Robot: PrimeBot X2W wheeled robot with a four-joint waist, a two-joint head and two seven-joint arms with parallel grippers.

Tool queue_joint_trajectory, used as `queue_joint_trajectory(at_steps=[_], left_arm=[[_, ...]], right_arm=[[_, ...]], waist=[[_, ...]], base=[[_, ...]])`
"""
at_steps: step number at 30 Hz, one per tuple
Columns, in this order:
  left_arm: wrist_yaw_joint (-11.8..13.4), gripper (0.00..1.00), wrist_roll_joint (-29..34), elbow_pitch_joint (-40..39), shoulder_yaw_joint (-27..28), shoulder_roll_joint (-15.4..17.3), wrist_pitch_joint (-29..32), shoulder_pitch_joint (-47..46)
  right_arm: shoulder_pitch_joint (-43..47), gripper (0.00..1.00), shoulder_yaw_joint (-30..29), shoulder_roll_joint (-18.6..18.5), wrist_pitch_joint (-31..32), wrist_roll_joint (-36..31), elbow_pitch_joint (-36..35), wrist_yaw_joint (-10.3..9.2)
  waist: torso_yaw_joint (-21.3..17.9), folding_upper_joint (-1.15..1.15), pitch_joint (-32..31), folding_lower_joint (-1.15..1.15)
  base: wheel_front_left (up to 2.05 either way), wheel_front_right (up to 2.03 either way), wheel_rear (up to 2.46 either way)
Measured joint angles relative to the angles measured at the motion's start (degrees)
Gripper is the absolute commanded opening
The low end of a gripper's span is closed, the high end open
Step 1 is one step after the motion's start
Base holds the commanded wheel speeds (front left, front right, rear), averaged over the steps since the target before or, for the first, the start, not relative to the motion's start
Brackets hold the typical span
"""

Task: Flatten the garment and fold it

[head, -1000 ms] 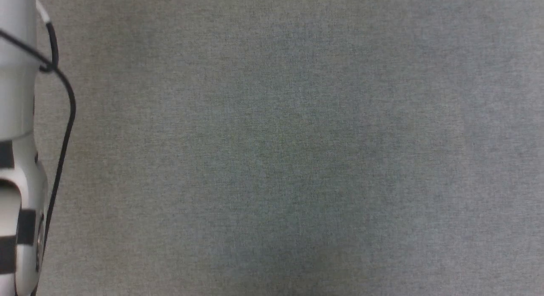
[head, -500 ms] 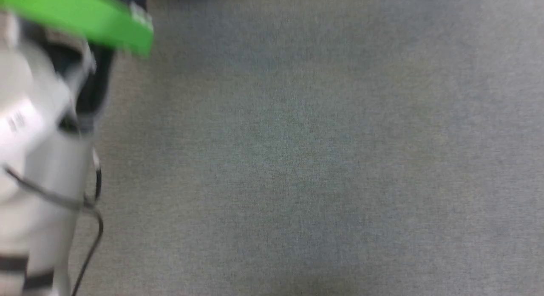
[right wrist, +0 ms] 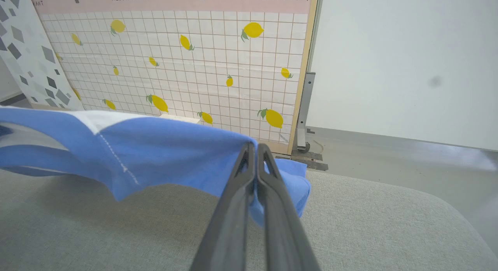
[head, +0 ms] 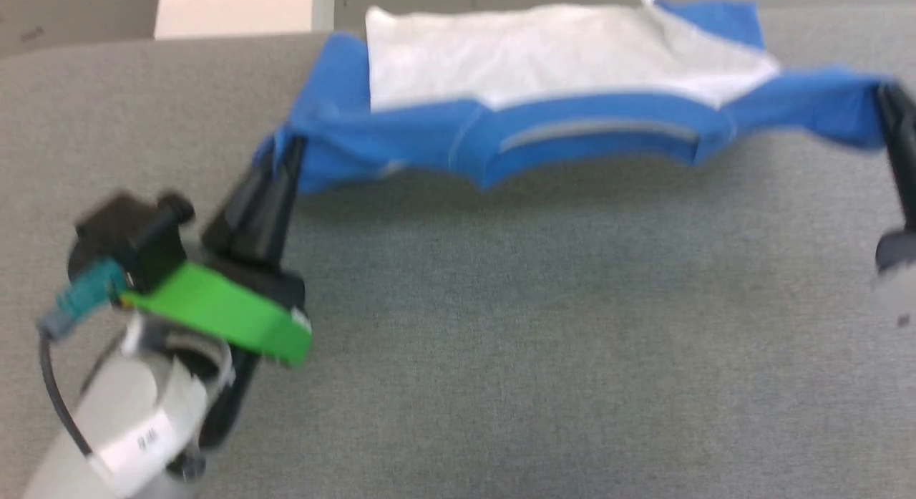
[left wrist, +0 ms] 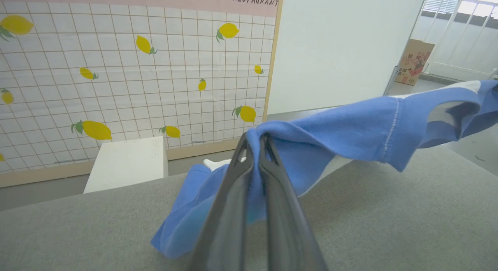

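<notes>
Pinching a blue end each, the left gripper and right gripper are holding the garment spread over the grey surface.

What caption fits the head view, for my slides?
Left gripper and right gripper hold the garment stretched between them over a grey surface.

Head camera high, looking down across grey tabletop to far edge. Wrist cameras low, tight behind left gripper and right gripper, both facing lemon wall. All share garment near far edge.
</notes>
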Motion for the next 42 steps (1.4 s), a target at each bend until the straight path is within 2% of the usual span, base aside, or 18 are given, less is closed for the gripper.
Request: queue_joint_trajectory(at_steps=[11, 21, 29, 31, 34, 42], left_arm=[[2.33, 0.00, -0.52, -4.01, -1.60, 2.75, 1.62, 14.03], [4.66, 0.00, -1.74, -7.23, -3.38, 5.38, 5.79, 24.32], [5.89, 0.00, -3.89, -7.44, -4.95, 5.46, 6.23, 31.53], [5.89, 0.00, -3.83, -6.38, -5.59, 5.41, 5.95, 31.88], [5.70, 0.00, -3.83, -3.39, -7.02, 4.02, 5.06, 31.77], [1.59, 0.00, -5.47, 10.12, -10.84, -0.09, 6.12, 28.16]], right_arm=[[13.85, 0.00, -3.63, 4.02, 4.82, 1.11, -5.37, 0.01], [24.35, 0.00, -5.24, 4.65, 11.39, 3.94, -9.29, 0.02], [32.23, 0.00, -5.38, 4.65, 17.22, 6.41, -10.74, 0.01], [33.49, 0.04, -5.19, 4.68, 17.44, 6.44, -10.37, 0.01], [33.89, 0.01, -3.58, 4.86, 17.34, 6.23, -8.23, 0.00], [31.67, 0.00, 4.79, 3.07, 15.28, 5.02, 2.76, -0.04]], waist=[[-0.87, 0.00, -5.67, 0.00], [-1.32, 0.00, -10.12, 0.00], [-1.89, 0.00, -12.35, 0.00], [-1.82, 0.00, -12.22, 0.00], [-1.71, 0.00, -11.55, 0.00], [-1.85, 0.00, -9.56, 0.00]], base=[[0.00, 0.00, 0.00], [0.00, 0.00, 0.00], [0.00, 0.00, 0.00], [0.00, 0.00, 0.00], [0.00, 0.00, 0.00], [0.00, 0.00, 0.00]])
